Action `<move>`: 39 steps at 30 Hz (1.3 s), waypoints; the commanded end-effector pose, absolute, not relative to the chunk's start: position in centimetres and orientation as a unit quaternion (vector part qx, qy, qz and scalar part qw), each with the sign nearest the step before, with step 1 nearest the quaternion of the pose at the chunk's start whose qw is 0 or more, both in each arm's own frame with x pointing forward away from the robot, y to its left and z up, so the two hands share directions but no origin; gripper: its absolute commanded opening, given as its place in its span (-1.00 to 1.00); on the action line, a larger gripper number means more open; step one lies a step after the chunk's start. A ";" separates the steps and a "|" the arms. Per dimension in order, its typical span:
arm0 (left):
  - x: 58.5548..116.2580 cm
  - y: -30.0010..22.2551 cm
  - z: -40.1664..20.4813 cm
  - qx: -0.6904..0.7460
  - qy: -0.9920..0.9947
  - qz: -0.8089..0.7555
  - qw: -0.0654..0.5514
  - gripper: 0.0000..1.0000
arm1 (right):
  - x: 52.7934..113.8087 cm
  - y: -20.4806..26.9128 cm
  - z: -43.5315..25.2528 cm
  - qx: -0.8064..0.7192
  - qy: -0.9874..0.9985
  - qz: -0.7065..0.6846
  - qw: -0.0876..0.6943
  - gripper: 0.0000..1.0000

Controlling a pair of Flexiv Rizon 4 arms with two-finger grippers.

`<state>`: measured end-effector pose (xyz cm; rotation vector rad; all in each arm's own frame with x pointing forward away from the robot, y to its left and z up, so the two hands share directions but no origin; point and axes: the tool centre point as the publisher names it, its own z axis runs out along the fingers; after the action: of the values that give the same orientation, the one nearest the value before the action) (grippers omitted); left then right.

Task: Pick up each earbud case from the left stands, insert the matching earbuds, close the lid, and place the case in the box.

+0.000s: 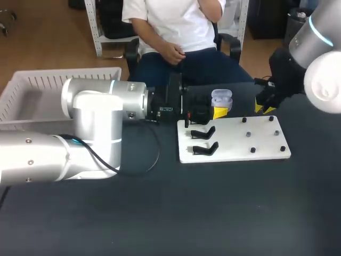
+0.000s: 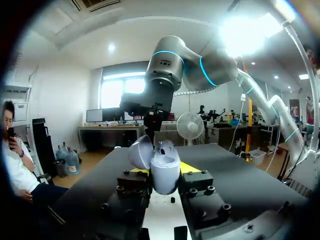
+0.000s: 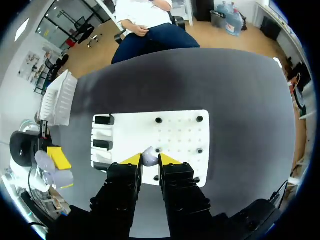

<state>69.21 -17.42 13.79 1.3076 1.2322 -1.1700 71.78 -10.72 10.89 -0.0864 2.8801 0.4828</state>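
Note:
My left gripper is shut on a lilac earbud case, held upright above the far left edge of the white board. In the left wrist view the case sits between the yellow tips with its lid swung open and one earbud showing inside. My right gripper hangs over the board's far right corner. In the right wrist view it is shut on a small white earbud, high above the board. Three empty black stands lie on the board's left side.
A white slatted basket stands at the far left of the table. Several small black pegs dot the board's right half. My left arm's thick silver links span the table's left side. A person sits beyond the far edge.

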 end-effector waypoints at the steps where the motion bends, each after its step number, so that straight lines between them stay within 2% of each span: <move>1: 69.1 -17.4 13.7 0.534 0.504 -0.478 0.481 -1.00 | 68.0 -11.7 14.5 -0.090 0.976 0.156 0.120 -1.00; 9: 69.1 -17.4 13.7 0.534 0.504 -0.478 0.481 -1.00 | 63.7 -10.8 17.6 -0.219 0.961 0.123 0.119 -1.00; 19: 69.1 -17.4 13.7 0.534 0.504 -0.478 0.481 -1.00 | 61.8 -8.2 21.9 -0.280 0.947 0.109 0.115 -1.00; 33: 69.1 -17.4 13.7 0.534 0.504 -0.478 0.481 -1.00 | 62.4 -2.1 23.9 -0.332 0.932 0.080 0.122 -1.00; 39: 69.1 -17.4 13.7 0.534 0.504 -0.478 0.481 -1.00 | 62.5 -1.8 24.1 -0.329 0.932 0.082 0.127 -1.00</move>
<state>69.21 -17.42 13.79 1.3075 1.2324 -1.1700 62.51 -1.84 24.02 -0.9591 2.7109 0.2407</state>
